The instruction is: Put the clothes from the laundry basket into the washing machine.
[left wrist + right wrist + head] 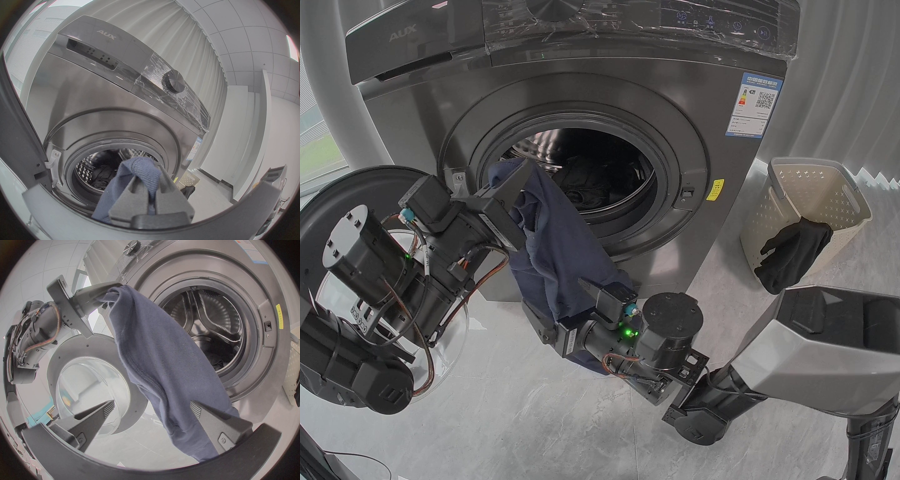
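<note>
Navy garment (562, 250) hangs at the centre of the head view, before the washing machine (675, 81) opening. Its top corner is held by the left gripper (515, 187), jaws clamped on the cloth beside the opening's left rim. Lower down, the right gripper (559, 303) has its jaws spread apart, with fabric draping between them. Dark clothes (594, 178) lie inside the drum. The door (362, 187) stands open at left. At right is the laundry basket (819, 187), a black garment (794, 253) draped over its rim.
</note>
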Motion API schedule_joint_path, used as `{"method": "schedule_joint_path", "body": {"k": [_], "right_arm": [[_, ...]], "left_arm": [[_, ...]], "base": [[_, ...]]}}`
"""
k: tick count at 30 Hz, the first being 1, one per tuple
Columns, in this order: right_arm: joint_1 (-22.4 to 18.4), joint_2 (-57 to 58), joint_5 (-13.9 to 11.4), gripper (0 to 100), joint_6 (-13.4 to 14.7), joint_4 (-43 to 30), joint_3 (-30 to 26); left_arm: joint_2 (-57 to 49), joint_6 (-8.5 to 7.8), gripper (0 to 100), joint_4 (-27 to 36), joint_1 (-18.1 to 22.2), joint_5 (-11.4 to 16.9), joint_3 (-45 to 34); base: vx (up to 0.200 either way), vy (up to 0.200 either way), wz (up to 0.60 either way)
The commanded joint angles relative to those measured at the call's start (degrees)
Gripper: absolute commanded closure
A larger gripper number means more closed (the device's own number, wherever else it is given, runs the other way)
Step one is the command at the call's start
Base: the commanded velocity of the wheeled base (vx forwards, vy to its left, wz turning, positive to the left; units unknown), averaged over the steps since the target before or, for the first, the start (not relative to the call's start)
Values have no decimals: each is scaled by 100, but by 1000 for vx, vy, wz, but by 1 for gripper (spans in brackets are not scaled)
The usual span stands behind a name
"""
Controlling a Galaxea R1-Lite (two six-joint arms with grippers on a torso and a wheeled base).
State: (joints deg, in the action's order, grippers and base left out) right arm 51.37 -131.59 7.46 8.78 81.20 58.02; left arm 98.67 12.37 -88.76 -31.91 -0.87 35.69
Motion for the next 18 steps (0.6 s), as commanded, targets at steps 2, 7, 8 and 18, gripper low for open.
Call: {"method": "schedule_joint_path", "body": {"k": [2, 7, 8, 18], "right_arm": [[-198, -526, -96, 0, -8, -96, 544], [-365, -939, -104, 0, -34, -228, 1072], [-400, -1001, -104, 0, -78, -254, 1151], [-655, -1062, -78, 0, -139, -263, 1309]], "left_arm": [[3, 2, 100, -1, 1, -1, -1], [-23, 2, 100, -1, 1, -1, -1], [-23, 11, 100, -1, 1, -1, 8], [-41, 11, 100, -1, 19, -1, 8]], "base": [[0, 0, 0], [0, 0, 0], [0, 0, 0], [0, 0, 0]]}}
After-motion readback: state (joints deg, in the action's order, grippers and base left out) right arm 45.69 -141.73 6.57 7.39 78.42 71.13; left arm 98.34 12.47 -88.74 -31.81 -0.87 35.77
